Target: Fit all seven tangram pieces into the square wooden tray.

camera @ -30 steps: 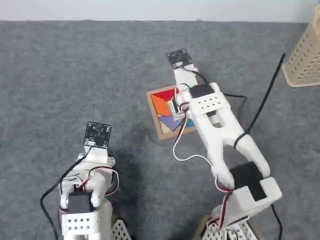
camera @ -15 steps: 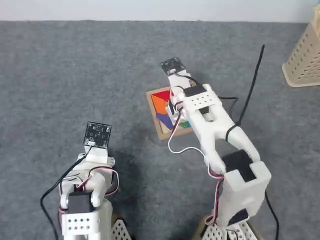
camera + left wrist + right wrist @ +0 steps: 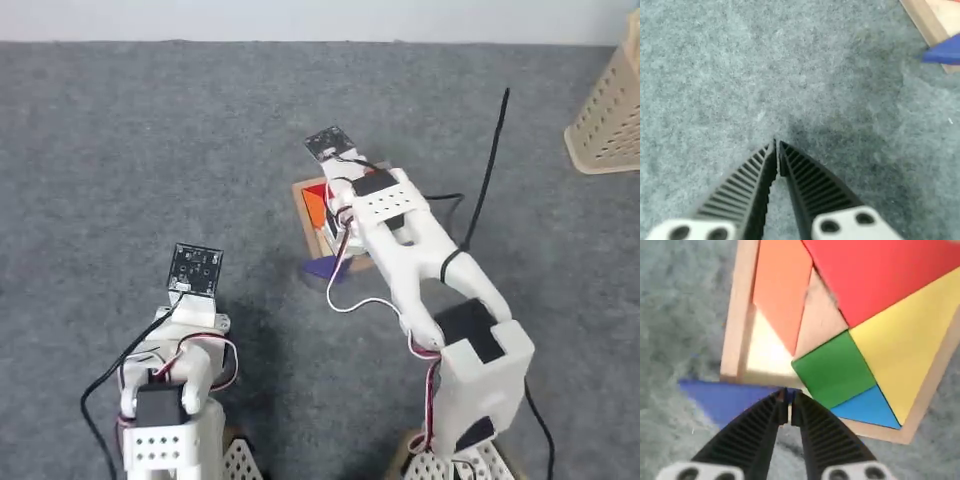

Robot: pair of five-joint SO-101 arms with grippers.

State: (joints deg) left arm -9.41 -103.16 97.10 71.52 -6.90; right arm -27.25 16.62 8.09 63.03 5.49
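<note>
The square wooden tray (image 3: 733, 325) holds an orange piece (image 3: 782, 290), a red piece (image 3: 880, 270), a yellow piece (image 3: 905, 350), a green square (image 3: 835, 371) and a light blue triangle (image 3: 867, 407); bare wood shows between them. My right gripper (image 3: 788, 399) is shut on the edge of a dark blue triangle (image 3: 725, 396), which sticks out over the tray's near rim onto the carpet. From above, that blue triangle (image 3: 324, 267) pokes out beside the right arm, over the tray (image 3: 303, 192). My left gripper (image 3: 776, 145) is shut and empty above bare carpet, well apart from the tray corner (image 3: 932, 22).
Grey carpet covers the whole table. A beige perforated container (image 3: 610, 110) stands at the far right. A black cable (image 3: 488, 175) runs behind the right arm. The left arm (image 3: 175, 360) sits near the front left.
The right arm has swung left and towards the front, dragging the dark blue triangle out of the tray over its near rim. The left arm has not moved.
</note>
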